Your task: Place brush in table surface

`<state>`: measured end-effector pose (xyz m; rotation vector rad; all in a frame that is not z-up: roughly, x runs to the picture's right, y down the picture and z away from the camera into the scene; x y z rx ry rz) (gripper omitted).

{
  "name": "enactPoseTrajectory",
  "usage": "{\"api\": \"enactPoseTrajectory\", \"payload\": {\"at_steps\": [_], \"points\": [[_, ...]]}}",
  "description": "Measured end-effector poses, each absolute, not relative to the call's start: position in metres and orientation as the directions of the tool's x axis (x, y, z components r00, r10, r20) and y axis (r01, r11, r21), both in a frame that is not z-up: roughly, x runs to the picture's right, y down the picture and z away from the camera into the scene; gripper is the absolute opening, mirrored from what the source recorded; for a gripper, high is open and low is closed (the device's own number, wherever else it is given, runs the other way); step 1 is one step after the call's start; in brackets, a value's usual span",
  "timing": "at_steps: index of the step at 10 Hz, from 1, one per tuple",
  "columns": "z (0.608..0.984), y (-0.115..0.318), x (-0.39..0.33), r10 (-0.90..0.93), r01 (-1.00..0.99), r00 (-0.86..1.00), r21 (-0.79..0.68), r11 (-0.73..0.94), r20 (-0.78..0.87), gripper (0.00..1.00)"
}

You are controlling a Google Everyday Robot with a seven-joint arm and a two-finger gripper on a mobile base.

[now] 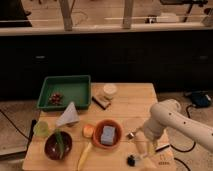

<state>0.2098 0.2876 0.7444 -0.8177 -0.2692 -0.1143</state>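
Observation:
My open gripper is low at the front right of the table surface (pixel 127 107). Its black fingertip is near the front edge. My gripper (pixel 139 143) is at the end of the white arm that reaches in from the right. It is above the bare table, touching nothing. It holds nothing.
A green tray (pixel 75 85) with a dark red item stands at the back left. A white cup (pixel 109 90), a brown block (pixel 102 101), a grey cone (pixel 68 115), a green cup (pixel 41 129), a dark bowl (pixel 57 145), an orange bowl (pixel 97 137) holding a blue sponge (pixel 108 135), and a long pale-yellow utensil (pixel 84 155) fill the left and middle.

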Motion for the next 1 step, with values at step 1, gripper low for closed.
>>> {"api": "enactPoseTrajectory", "payload": {"at_steps": [1], "points": [[0.7444,0.2876,0.2098,0.003,0.204,0.960,-0.704,0.680,0.281,0.80]]}}
